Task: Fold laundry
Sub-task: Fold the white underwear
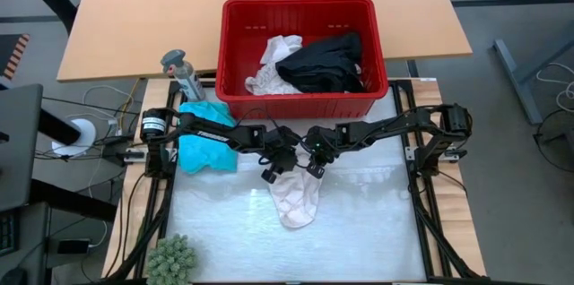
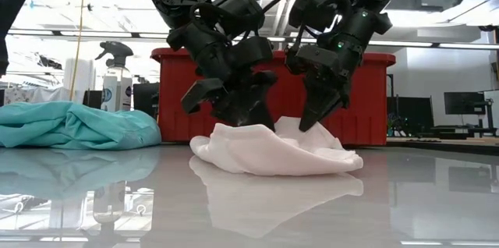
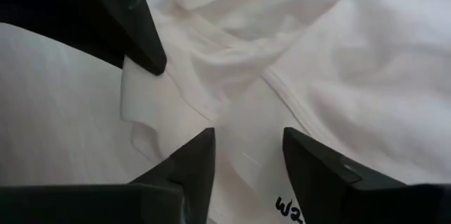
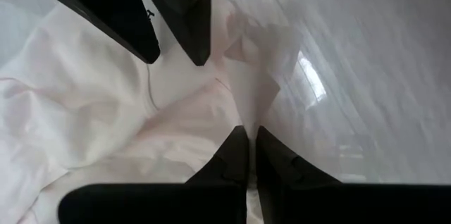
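A white garment point(image 1: 297, 199) lies crumpled on the table's middle, its far end humped up under both grippers. My left gripper point(image 3: 248, 153) is open, slanting down at that far end, with a seamed fold between its fingers. Right beside it, my right gripper point(image 4: 248, 139) is shut on the garment's edge. A teal garment point(image 1: 206, 142) rests in a heap at the table's far left. More laundry, white point(image 1: 273, 65) and black point(image 1: 323, 63), lies in the red basket point(image 1: 305, 9). My left gripper's fingers point(image 3: 201, 155) stand on either side of a seamed fold point(image 3: 243, 122) of the white garment, slanting down from the left; I cannot tell whether they touch it. My right gripper pinches the white garment's far edge point(image 4: 243, 115) between its two fingertips, slanting down from above. The cloth rises in a small ridge to the fingers; the rest point(image 2: 281, 154) lies slack on the table.
The red basket stands at the table's far edge behind the grippers. A spray bottle point(image 1: 182, 72) stands far left beside the teal heap. A small green fuzzy plant point(image 1: 170, 256) sits at the near left corner. Bare glossy tabletop point(image 1: 377, 222) lies to the near right.
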